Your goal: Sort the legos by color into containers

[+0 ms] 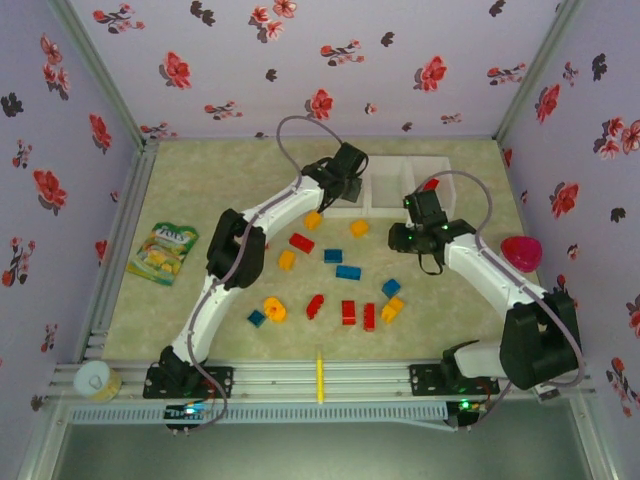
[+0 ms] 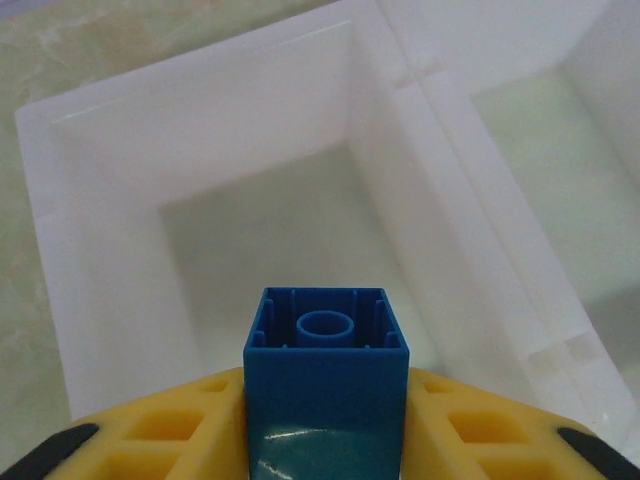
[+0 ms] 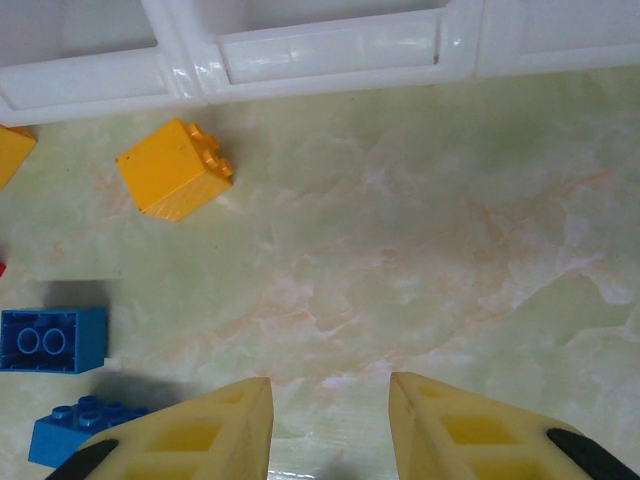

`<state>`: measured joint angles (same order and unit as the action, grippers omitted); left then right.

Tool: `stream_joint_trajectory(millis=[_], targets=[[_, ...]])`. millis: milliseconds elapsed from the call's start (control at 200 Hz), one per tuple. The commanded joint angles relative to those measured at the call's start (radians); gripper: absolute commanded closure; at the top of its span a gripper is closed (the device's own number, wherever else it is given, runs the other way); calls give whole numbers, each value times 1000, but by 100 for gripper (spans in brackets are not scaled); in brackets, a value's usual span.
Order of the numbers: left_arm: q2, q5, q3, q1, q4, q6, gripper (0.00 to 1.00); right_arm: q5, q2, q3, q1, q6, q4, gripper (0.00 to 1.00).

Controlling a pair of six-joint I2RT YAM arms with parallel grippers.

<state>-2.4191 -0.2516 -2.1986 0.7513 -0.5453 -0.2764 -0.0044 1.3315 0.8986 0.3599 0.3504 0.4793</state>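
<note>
My left gripper (image 2: 326,425) is shut on a blue lego (image 2: 326,365), held studs-down over the leftmost of the white containers (image 2: 200,120). From above, that gripper (image 1: 345,185) hangs at the left end of the container row (image 1: 395,160). A red lego (image 1: 430,185) lies in the right bin. My right gripper (image 3: 330,420) stands open over bare table just in front of the containers (image 3: 320,50), a yellow lego (image 3: 172,168) and two blue ones (image 3: 52,340) to its left. Loose red (image 1: 301,242), blue (image 1: 348,271) and yellow (image 1: 273,309) legos are scattered mid-table.
A green-yellow snack packet (image 1: 165,250) lies at the left. A pink object (image 1: 521,252) sits at the right edge. A thin yellow stick (image 1: 320,378) and a tape roll (image 1: 95,380) rest on the front rail. Floral walls close three sides.
</note>
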Motion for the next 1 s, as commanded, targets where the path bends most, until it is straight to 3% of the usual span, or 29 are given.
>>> stream_joint_trajectory(millis=[0, 265, 390, 540, 995], targets=[[-11, -18, -29, -8, 30, 22, 59, -9, 24, -1, 12, 10, -20, 63], [20, -26, -22, -10, 34, 25, 57, -11, 61, 5, 32, 9, -56, 61], [110, -42, 46, -10, 60, 20, 57, -24, 101, 6, 37, 7, -107, 58], [277, -77, 200, -10, 90, 19, 55, -20, 168, 32, 51, -2, -156, 53], [748, -146, 796, -15, 55, -86, 51, 11, 358, 133, 106, -53, -260, 26]])
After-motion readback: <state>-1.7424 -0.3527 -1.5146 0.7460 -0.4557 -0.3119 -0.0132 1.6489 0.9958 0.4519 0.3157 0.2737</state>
